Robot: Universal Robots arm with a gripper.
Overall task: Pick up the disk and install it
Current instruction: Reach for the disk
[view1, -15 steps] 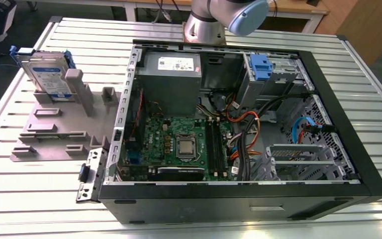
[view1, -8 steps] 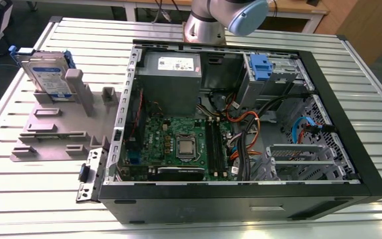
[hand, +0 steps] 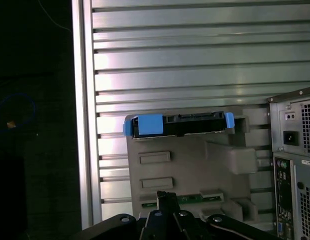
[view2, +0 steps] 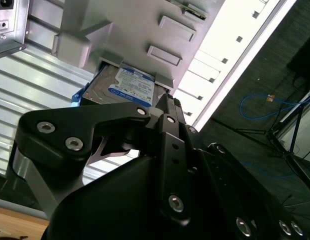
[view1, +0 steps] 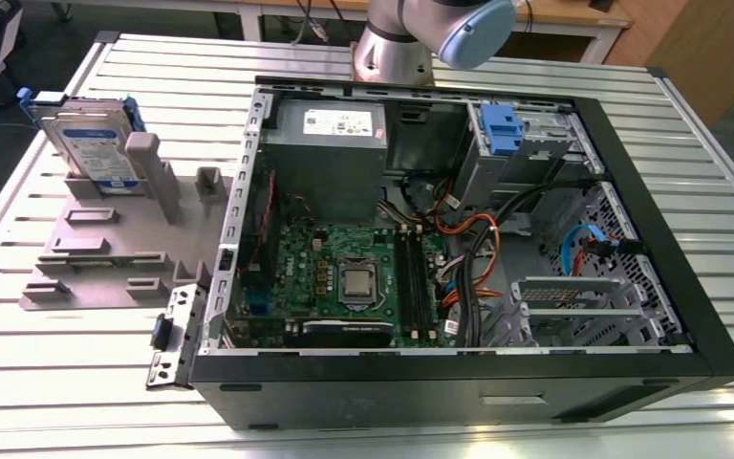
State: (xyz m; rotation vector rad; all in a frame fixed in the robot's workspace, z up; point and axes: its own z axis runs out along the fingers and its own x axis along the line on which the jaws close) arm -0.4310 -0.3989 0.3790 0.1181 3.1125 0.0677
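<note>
The disk (view1: 93,143) stands upright on its edge in the grey slotted stand (view1: 99,249) at the exterior view's left, its white-and-blue label facing out and blue rails along its sides. In the second wrist view the disk (view2: 127,87) shows its label beyond the gripper (view2: 165,107), under the stand (view2: 145,30). In the first wrist view the disk (hand: 182,125) appears edge-on with blue rail ends, at the far end of the stand (hand: 195,165). The gripper (hand: 165,200) hangs over the stand, apart from the disk, with nothing seen in it.
The open computer case (view1: 648,220) lies on the slatted metal table (view1: 341,411), with a motherboard (view1: 355,277), cables and a drive bay holding a blue clip (view1: 501,129). The arm (view1: 438,29) rises behind the case. The table edge (hand: 80,125) runs close past the stand.
</note>
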